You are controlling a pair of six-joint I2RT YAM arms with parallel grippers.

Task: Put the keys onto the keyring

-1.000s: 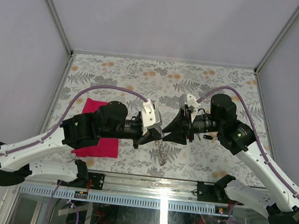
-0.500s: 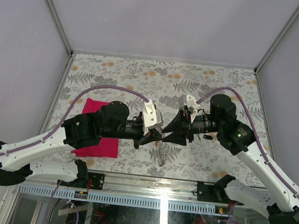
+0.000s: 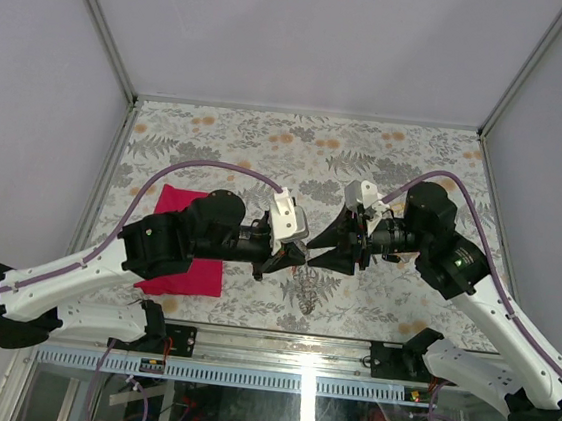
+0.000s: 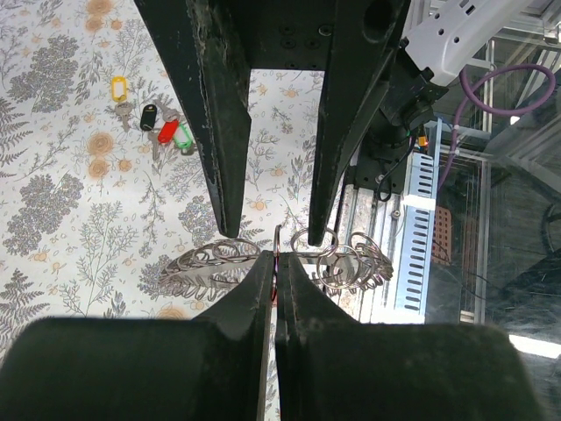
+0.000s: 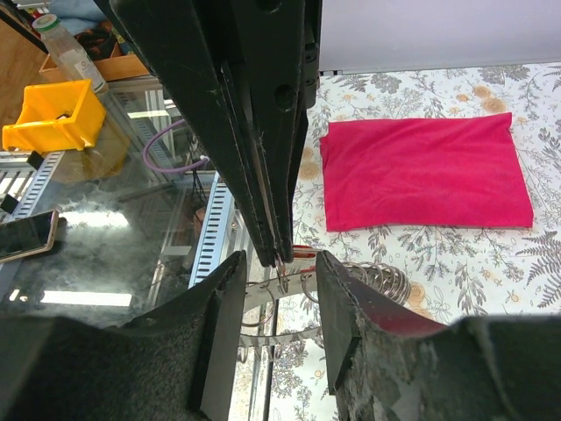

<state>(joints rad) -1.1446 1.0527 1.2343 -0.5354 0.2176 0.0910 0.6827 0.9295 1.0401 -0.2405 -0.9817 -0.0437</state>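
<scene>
The left gripper (image 4: 274,261) holds the keyring (image 4: 277,239) in closed fingers (image 4: 245,298). The right gripper (image 5: 280,260) is part open around the keyring (empty). The keys (image 4: 162,127) lie on the table (image 4: 53,219), none threaded yet.

My right arm (image 3: 432,224) swings its elbow out to the right and a little toward the near edge, so the forearm lies flatter behind the right gripper (image 3: 312,245). Its purple cable (image 3: 435,176) shifts too, and the left arm (image 3: 179,240) edges slightly rightward.
</scene>
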